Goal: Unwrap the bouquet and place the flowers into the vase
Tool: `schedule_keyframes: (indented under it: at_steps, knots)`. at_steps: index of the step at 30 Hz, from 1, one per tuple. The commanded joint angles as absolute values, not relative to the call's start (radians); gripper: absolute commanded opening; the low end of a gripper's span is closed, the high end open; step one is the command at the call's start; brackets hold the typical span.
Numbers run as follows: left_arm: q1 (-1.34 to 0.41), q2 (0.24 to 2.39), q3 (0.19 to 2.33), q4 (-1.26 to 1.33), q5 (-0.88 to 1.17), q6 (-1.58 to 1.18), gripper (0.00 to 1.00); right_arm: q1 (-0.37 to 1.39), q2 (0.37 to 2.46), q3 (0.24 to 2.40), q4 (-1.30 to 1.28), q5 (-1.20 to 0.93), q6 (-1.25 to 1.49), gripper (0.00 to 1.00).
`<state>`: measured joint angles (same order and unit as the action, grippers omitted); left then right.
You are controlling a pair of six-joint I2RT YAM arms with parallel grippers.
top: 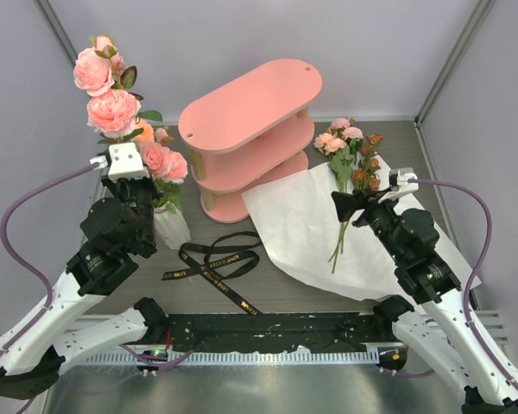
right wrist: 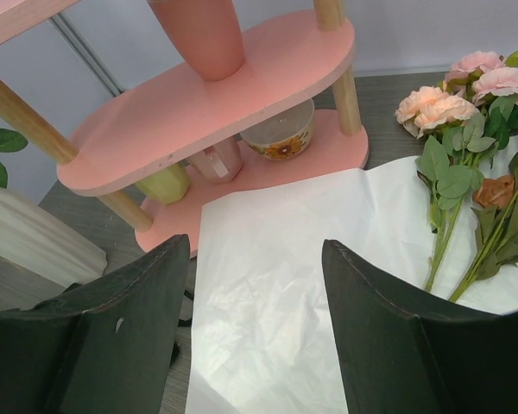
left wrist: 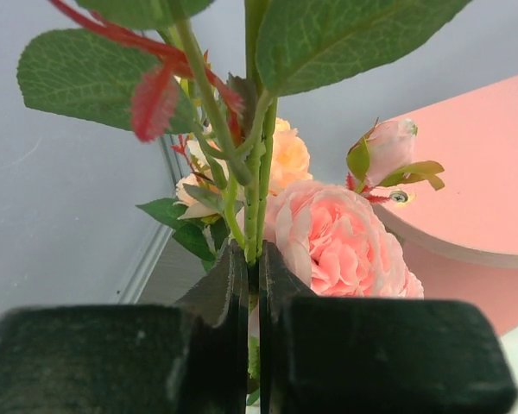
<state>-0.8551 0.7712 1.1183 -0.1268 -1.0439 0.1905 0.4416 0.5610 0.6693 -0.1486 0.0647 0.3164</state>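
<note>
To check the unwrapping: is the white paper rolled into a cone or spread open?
Spread open: the white paper lies flat, with loose flowers on it.

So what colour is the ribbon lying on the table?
The ribbon is black with gold lettering, seen best in the top external view.

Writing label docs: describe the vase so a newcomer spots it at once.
Start at the pink three-tier shelf mid-table. Just left of its base stands the vase. It is a tall white ribbed cylinder, unlike the flat white paper on the shelf's other side.
</note>
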Motion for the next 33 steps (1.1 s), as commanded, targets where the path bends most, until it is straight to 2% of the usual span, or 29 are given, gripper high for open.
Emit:
schedule_keyframes:
  at_steps: [1, 14, 16, 19, 22, 23, 25, 26, 28, 29, 32, 33]
  knots:
    - [-0.850, 0.756, 1.074, -0.005, -1.106, 0.250, 0.00, 0.445, 0.568, 0.670, -0.091, 0.049, 0.327, 0.68]
    - [-0.805, 0.723, 0.928, 0.067, -1.181, 0.180, 0.00, 0.445, 0.578, 0.660, -0.089, 0.043, 0.334, 0.68]
    - [-0.801, 0.713, 0.913, 0.069, -1.187, 0.164, 0.02, 0.445, 0.580, 0.660, -0.087, 0.043, 0.336, 0.68]
    - [-0.799, 0.704, 0.900, 0.052, -1.189, 0.134, 0.11, 0.445, 0.578, 0.658, -0.087, 0.043, 0.334, 0.68]
    - [-0.799, 0.695, 0.897, 0.038, -1.186, 0.121, 0.22, 0.445, 0.581, 0.658, -0.087, 0.041, 0.336, 0.68]
    - [-0.799, 0.693, 0.902, 0.028, -1.180, 0.117, 0.36, 0.445, 0.584, 0.657, -0.087, 0.041, 0.336, 0.68]
    - [-0.798, 0.687, 0.914, 0.003, -1.177, 0.097, 0.50, 0.445, 0.587, 0.658, -0.084, 0.038, 0.337, 0.68]
    - [-0.798, 0.680, 0.934, -0.035, -1.166, 0.084, 0.65, 0.445, 0.591, 0.658, -0.084, 0.038, 0.339, 0.68]
    - [-0.798, 0.669, 0.951, -0.069, -1.148, 0.052, 0.78, 0.445, 0.594, 0.658, -0.084, 0.037, 0.341, 0.68]
    - [-0.799, 0.652, 0.966, -0.096, -1.126, 0.042, 0.89, 0.445, 0.595, 0.657, -0.081, 0.037, 0.341, 0.68]
    - [-0.798, 0.627, 1.001, -0.156, -1.091, -0.020, 1.00, 0.443, 0.598, 0.657, -0.080, 0.035, 0.342, 0.68]
    - [-0.799, 0.615, 1.014, -0.173, -1.075, -0.034, 1.00, 0.445, 0.598, 0.657, -0.080, 0.035, 0.342, 0.68]
